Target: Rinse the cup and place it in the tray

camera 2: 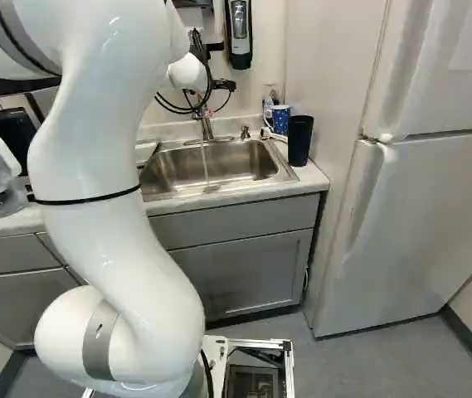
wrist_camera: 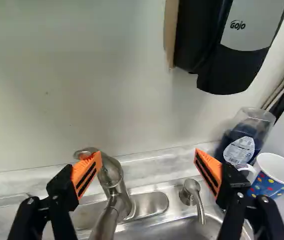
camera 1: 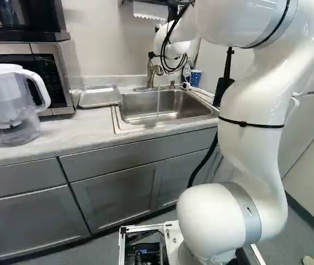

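My gripper [camera 2: 224, 84] is near the faucet above the sink; the arm partly hides it. In the wrist view the gripper [wrist_camera: 147, 162] stands wide open with nothing held, one orange-padded finger overlapping the faucet [wrist_camera: 113, 182] near its handle; contact is unclear. Water runs from the spout into the sink [camera 2: 206, 166]. Beyond the other finger stands a blue dotted paper cup [wrist_camera: 270, 182], upright by a bottle. A tall black cup [camera 2: 299, 139] stands upright on the counter right of the sink. The metal tray [camera 1: 100, 96] lies left of the sink, with nothing visible on it.
A bottle of dark blue liquid [wrist_camera: 242, 137] stands behind the dotted cup, under a wall soap dispenser [wrist_camera: 234, 45]. A short sink-side pump [wrist_camera: 192, 192] rises beside the faucet. A water pitcher [camera 1: 10, 102] and microwave [camera 1: 49, 72] are at the left; a fridge [camera 2: 422, 232] is at the right.
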Controlling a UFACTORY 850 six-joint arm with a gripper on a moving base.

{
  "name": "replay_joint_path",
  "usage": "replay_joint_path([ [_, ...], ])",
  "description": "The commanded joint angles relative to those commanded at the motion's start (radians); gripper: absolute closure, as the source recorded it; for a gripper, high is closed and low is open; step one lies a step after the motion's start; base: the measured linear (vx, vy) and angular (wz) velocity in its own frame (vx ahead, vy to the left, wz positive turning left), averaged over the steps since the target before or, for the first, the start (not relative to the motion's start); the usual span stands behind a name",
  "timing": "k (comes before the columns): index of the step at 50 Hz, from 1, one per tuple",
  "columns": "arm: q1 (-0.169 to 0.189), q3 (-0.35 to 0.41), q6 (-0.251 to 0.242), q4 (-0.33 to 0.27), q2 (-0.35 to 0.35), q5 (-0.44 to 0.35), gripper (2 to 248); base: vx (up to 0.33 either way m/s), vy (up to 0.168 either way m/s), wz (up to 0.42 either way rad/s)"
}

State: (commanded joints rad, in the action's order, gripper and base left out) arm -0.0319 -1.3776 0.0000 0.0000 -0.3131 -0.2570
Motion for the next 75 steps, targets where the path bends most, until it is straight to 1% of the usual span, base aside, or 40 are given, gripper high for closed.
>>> replay_joint_path([
  [23, -0.003, 0.029, 0.000, 0.000, 0.025, 0.000, 3, 0.000, 0.000, 0.000],
  [75, -0.035, 0.189, 0.000, 0.000, 0.169, 0.000, 3, 0.000, 0.000, 0.000],
])
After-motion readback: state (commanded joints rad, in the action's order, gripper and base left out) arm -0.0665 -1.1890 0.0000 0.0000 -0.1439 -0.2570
